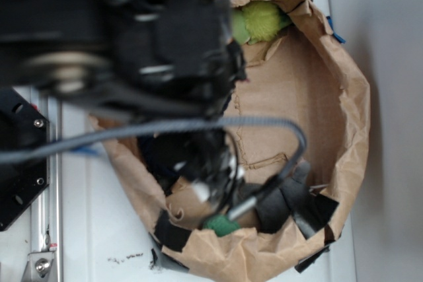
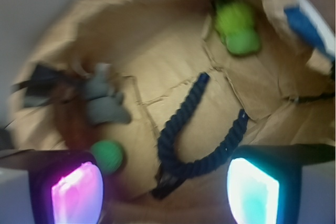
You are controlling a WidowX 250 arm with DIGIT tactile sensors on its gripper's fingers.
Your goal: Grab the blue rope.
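Note:
The blue rope (image 2: 181, 129) is a thick, twisted navy rope lying in a U shape on the floor of the brown paper bowl (image 2: 152, 45). Its two ends point away from me and its bend is nearest. In the wrist view my gripper (image 2: 164, 192) is open and hangs above the bend. The pink-lit left pad (image 2: 76, 192) and the cyan-lit right pad (image 2: 253, 190) stand wide apart with nothing between them. In the exterior view my arm (image 1: 172, 51) reaches down into the bowl (image 1: 347, 117) and hides the rope.
A small green ball (image 2: 107, 156) lies just left of the rope's bend. A grey soft object (image 2: 102, 100) sits beyond it, and a lime-green toy (image 2: 237, 27) rests at the far wall. Black tape patches (image 1: 297, 206) mark the rim. My grey cable (image 1: 198, 125) crosses the bowl.

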